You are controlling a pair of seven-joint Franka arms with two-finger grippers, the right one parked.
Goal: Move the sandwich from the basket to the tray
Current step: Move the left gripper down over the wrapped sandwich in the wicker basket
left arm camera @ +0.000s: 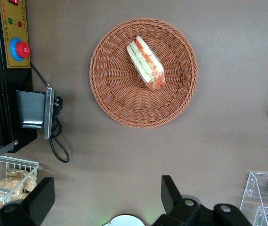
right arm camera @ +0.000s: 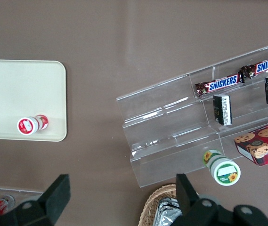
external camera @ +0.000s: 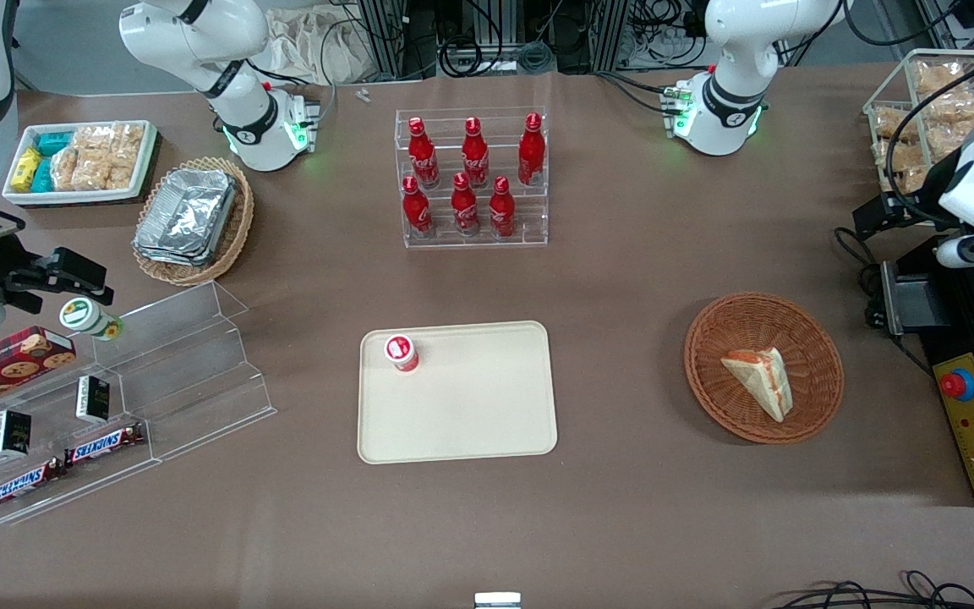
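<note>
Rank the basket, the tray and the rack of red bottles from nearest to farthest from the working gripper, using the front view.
The gripper hangs open above the working arm's end of the table.
1. Basket, holding the sandwich, at that same end.
2. Tray, mid-table, nearer the front camera.
3. Rack of red bottles, mid-table, farther from the front camera; close to the tray's rank.

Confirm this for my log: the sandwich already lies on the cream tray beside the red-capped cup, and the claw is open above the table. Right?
Not quite. The sandwich lies in the basket, not on the tray, as the front view shows. The tray holds only the red-capped cup. The rest stands: the claw is open above the table.
</note>
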